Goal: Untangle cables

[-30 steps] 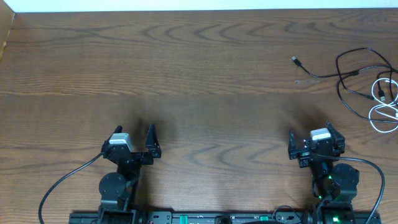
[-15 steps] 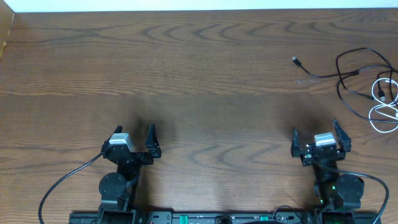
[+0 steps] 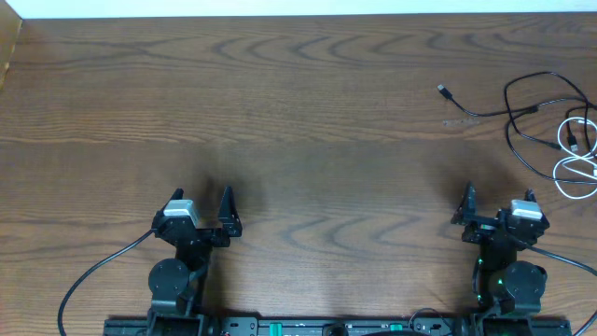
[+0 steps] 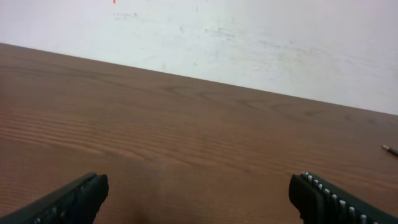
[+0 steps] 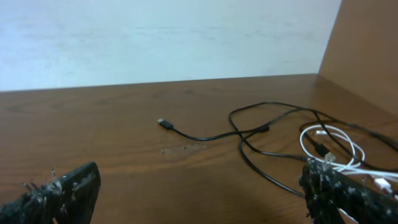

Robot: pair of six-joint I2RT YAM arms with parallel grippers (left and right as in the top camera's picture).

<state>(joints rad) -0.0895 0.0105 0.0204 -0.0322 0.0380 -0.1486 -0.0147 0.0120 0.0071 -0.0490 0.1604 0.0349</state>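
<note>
Open table (image 3: 298, 112) is noted at 12 o'clock of the left gripper (image 3: 201, 207). At 1 o'clock of the right gripper (image 3: 497, 198), passage is blocked by the black cable (image 3: 485, 115) and the white cable (image 5: 328, 127).

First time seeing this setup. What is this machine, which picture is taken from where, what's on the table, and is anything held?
Two robot arms sit at a wooden table. The wide picture looks straight down from above. The other two come from a camera on each wrist, with that arm's own fingers at the bottom edge. The left gripper and right gripper are both open and hold nothing. A black cable and a white cable lie tangled at the table's right side, untouched.
</note>
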